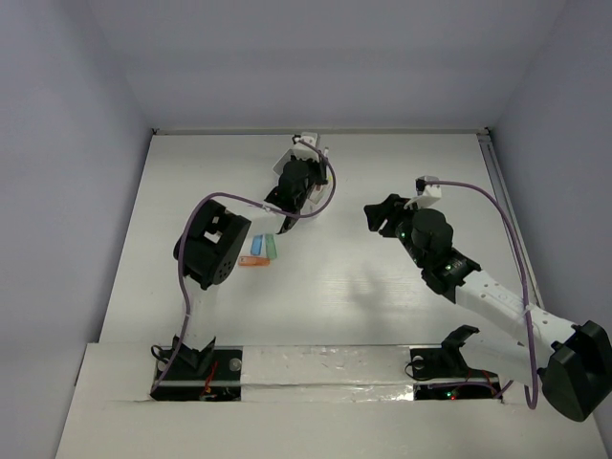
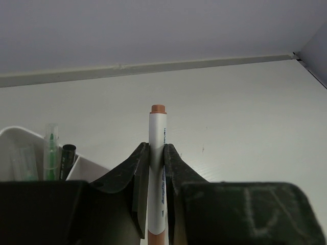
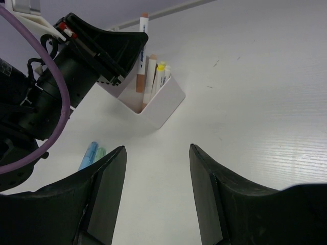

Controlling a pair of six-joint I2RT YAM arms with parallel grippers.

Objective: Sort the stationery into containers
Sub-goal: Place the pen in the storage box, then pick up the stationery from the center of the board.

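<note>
My left gripper (image 2: pixel 157 149) is shut on a white pen with orange ends (image 2: pixel 157 130), held upright. In the right wrist view that pen (image 3: pixel 143 30) hangs over the white container (image 3: pixel 164 104), its lower orange end dipping inside. Other pens stand in the box, among them a yellow-tipped one (image 3: pixel 161 69); the left wrist view shows green pens (image 2: pixel 50 148) and a dark one (image 2: pixel 68 155) in it. Blue (image 3: pixel 88 155) and green (image 3: pixel 100 152) chunky pieces lie on the table, with an orange one (image 1: pixel 251 261) beside them. My right gripper (image 3: pixel 157 149) is open and holds nothing, to the right of the container.
The left arm's black wrist and purple cable (image 3: pixel 56 87) crowd the space beside the container. Walls enclose the white table (image 1: pixel 402 316) at the back and both sides. From above, my left gripper (image 1: pixel 290 196) covers most of the container.
</note>
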